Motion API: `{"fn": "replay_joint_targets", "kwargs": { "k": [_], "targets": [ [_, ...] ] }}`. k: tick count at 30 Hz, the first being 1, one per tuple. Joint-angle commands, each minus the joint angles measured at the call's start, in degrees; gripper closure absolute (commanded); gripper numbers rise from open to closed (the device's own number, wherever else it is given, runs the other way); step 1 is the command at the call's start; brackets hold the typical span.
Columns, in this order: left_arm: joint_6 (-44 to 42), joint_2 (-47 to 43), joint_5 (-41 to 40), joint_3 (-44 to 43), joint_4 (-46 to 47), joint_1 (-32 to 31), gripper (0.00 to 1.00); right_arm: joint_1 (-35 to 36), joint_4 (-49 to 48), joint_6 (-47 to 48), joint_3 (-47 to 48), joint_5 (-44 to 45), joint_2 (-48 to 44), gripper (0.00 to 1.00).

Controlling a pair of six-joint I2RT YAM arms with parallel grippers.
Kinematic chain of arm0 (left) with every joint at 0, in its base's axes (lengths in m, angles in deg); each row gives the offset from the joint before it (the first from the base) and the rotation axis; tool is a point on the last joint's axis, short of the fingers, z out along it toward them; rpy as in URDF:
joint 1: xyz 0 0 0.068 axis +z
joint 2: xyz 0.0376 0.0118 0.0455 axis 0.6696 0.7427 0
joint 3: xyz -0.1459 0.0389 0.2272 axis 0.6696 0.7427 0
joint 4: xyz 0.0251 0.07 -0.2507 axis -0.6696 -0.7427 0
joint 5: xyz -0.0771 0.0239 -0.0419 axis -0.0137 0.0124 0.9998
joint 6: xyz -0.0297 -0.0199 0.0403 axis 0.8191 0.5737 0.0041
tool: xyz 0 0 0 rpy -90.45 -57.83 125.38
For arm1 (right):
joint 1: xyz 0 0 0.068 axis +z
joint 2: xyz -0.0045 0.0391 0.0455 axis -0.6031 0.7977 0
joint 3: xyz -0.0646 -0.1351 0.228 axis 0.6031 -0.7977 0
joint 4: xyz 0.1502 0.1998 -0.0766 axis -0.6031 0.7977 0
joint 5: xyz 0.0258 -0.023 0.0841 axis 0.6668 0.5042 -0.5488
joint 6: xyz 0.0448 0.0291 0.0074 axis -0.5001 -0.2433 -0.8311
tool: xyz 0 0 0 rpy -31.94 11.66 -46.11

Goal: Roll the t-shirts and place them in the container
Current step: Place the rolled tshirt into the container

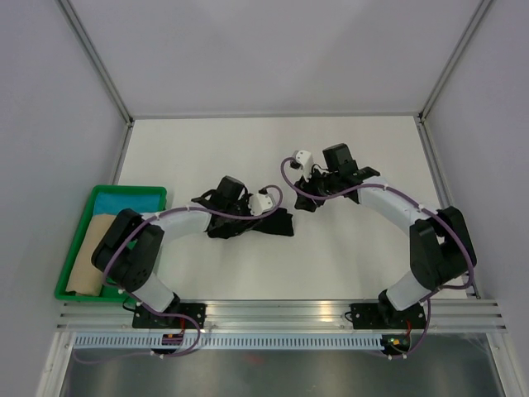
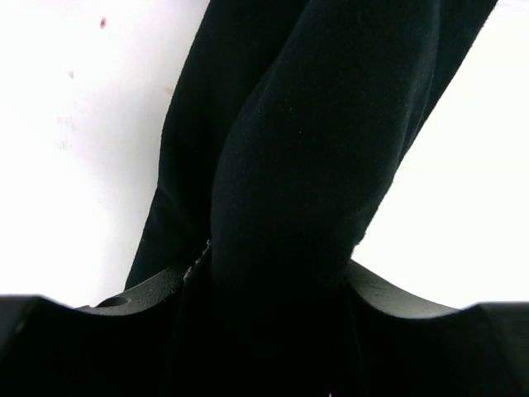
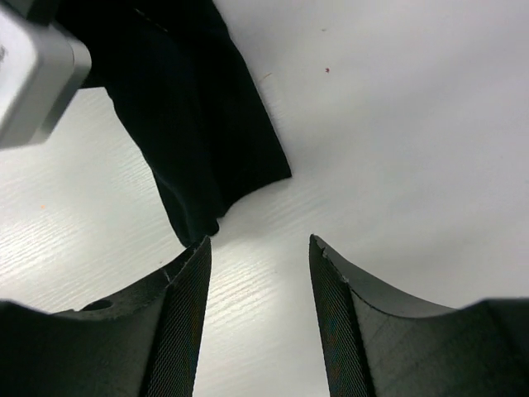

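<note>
While left end effector clamps t-shirt, right end effector just beside

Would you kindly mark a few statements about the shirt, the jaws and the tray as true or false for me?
1. The left jaws are closed on the black t-shirt. True.
2. The right jaws are holding cloth as well. False: they stand open and empty, with the shirt's end lying just beyond one finger.
3. A green tray sits on the left arm's side of the table. True.
4. The tray has nothing in it. False: a blue cloth and a tan cloth lie inside.
</note>
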Motion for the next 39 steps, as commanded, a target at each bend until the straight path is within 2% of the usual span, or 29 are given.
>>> {"fn": "replay_joint_targets", "kwargs": {
  "k": [1, 2, 9, 17, 20, 26, 27, 31, 35, 39],
  "targets": [
    [7.8, -1.0, -2.1, -0.9, -8.5, 2.6, 0.92, -0.2, -5.0, -4.7, -2.8, 2.8, -4.6, 0.43],
    [9.4, -1.2, -1.9, -1.4, -9.6, 3.4, 0.97, -0.2, -5.5, -4.8, -2.9, 3.2, -5.8, 0.43],
    [12.1, -4.7, 1.6, -5.3, -12.5, 12.8, 0.98, -0.2, -9.8, -7.0, -5.2, 3.9, -11.2, 0.42],
    [13.8, -11.4, 1.0, -10.7, -14.8, 17.0, 0.98, -0.2, -10.5, -7.9, -5.9, 4.3, -12.9, 0.42],
    [14.5, -12.4, 1.1, -13.8, -17.6, 20.5, 0.98, -0.1, -11.0, -8.1, -6.5, 4.3, -14.2, 0.41],
    [14.1, -16.0, 0.7, -20.1, -24.4, 32.7, 0.98, -0.1, -12.0, -9.4, -7.4, 3.2, -17.3, 0.41],
    [13.7, -17.0, -1.0, -20.9, -25.1, 36.5, 0.98, -0.1, -12.5, -9.7, -8.0, 2.9, -17.9, 0.41],
    [10.6, -22.5, -6.1, -20.8, -29.1, 44.3, 0.98, -0.1, -14.7, -11.2, -10.2, 1.7, -20.7, 0.39],
    [9.8, -26.3, -7.9, -17.7, -34.0, 55.3, 0.98, -0.1, -16.0, -12.5, -11.0, -0.3, -21.9, 0.38],
    [9.3, -31.0, -5.7, -7.0, -33.6, 62.3, 0.98, 0.1, -17.6, -13.6, -12.1, -1.4, -23.3, 0.38]
  ]
}}
